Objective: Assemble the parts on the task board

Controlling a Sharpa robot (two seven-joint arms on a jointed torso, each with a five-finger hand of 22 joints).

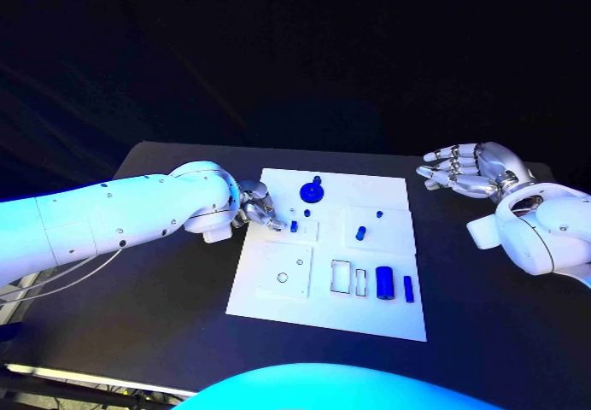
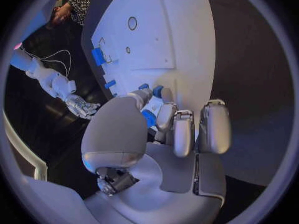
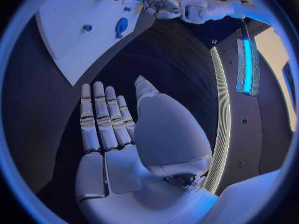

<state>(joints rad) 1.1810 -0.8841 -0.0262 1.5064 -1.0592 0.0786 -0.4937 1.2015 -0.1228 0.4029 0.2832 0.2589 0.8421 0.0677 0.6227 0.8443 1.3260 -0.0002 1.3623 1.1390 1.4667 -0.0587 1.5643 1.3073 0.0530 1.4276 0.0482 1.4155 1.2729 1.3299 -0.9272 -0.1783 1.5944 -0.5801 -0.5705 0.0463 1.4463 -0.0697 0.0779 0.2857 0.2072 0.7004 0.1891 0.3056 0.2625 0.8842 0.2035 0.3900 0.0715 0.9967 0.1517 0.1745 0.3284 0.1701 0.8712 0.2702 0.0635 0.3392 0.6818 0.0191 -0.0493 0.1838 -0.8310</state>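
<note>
The white task board (image 1: 277,295) lies mid-table. My left hand (image 1: 261,212) reaches over the board's left side, and its thumb and fingers are beside a small blue part (image 2: 149,118) standing on the plate. A round blue knob (image 1: 313,192) stands near the far edge. A small blue peg (image 1: 361,232) stands mid-board, and a blue cylinder (image 1: 385,282) and a thin blue bar (image 1: 409,288) lie near the right side. My right hand (image 1: 474,169) hovers off the board's far right corner with fingers straight and spread (image 3: 99,117), holding nothing.
Rectangular cut-outs (image 1: 348,278) and a round hole (image 1: 282,277) mark the board's near half. Black table (image 1: 160,307) surrounds the board. The board's corner (image 3: 74,35) lies beyond my right hand's fingertips, with bare black table between them.
</note>
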